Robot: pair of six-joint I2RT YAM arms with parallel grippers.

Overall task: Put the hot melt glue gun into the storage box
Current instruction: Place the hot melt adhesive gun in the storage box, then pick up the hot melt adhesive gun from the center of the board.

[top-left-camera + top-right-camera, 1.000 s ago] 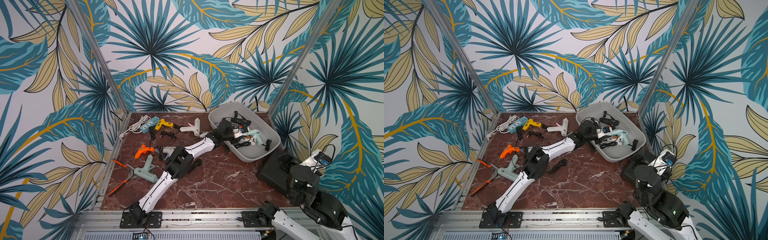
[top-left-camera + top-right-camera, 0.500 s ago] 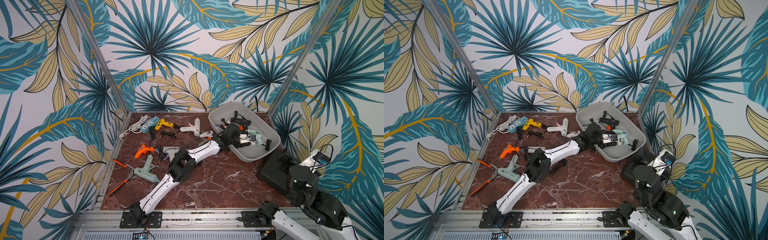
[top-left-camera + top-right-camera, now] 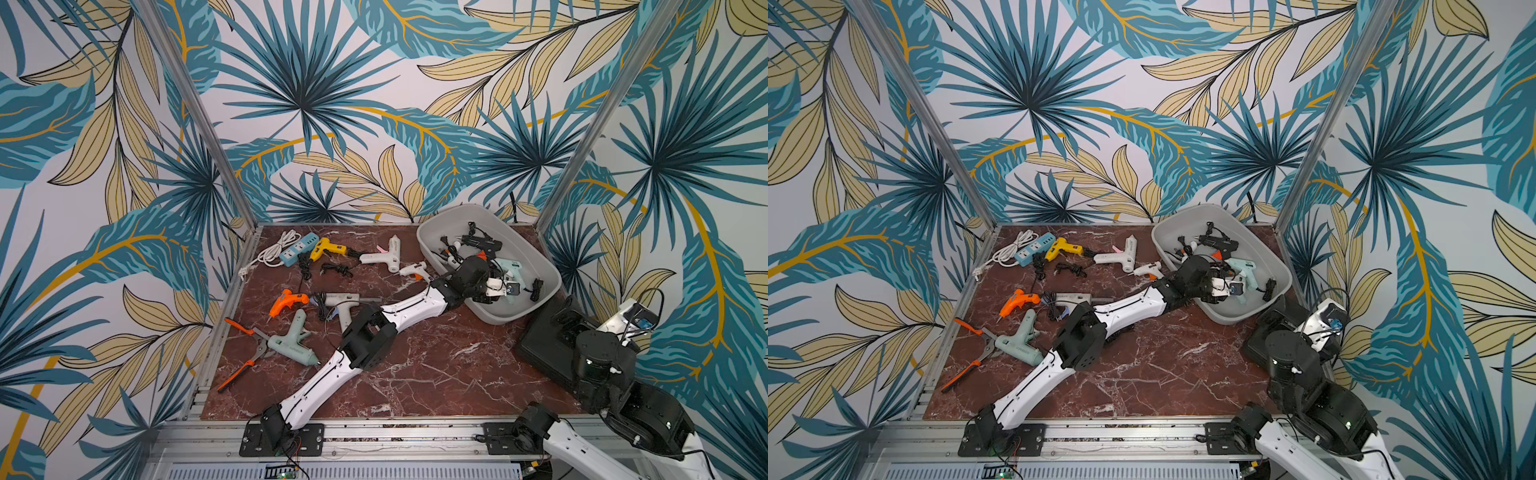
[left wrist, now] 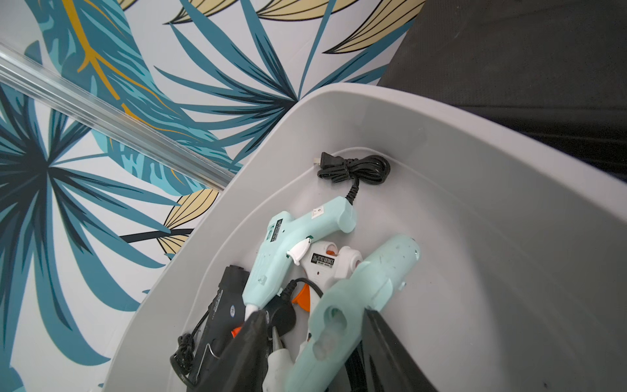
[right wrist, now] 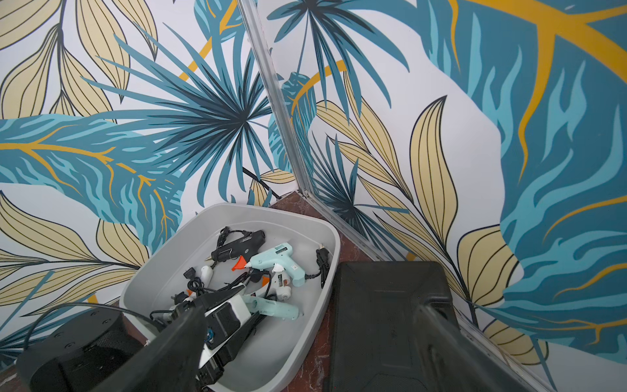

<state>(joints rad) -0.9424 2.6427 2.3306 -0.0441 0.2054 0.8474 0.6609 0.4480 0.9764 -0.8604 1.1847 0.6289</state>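
Note:
The grey storage box (image 3: pixel 545 266) stands at the back right and holds several glue guns. My left gripper (image 3: pixel 500 291) reaches into it over the near wall. In the left wrist view its jaws (image 4: pixel 317 342) stand apart around a pale mint hot melt glue gun (image 4: pixel 353 302). The gun leans on one finger (image 4: pixel 383 346), with a gap to the other finger (image 4: pixel 251 346). It lies on the box floor (image 5: pixel 274 307). My right gripper (image 5: pixel 308 342) is open and empty over the black case (image 5: pixel 390 315).
More glue guns lie on the table: yellow (image 3: pixel 328 248), white (image 3: pixel 384 257), orange (image 3: pixel 286 301), grey (image 3: pixel 345 305) and mint (image 3: pixel 293 343). Orange-handled pliers (image 3: pixel 245 353) and a power strip (image 3: pixel 299 248) lie at the left. The black case (image 3: pixel 544 345) sits beside the box.
My left arm has pushed further into the box with the mint gun, and its jaws have come apart from shut. The right arm has not moved.

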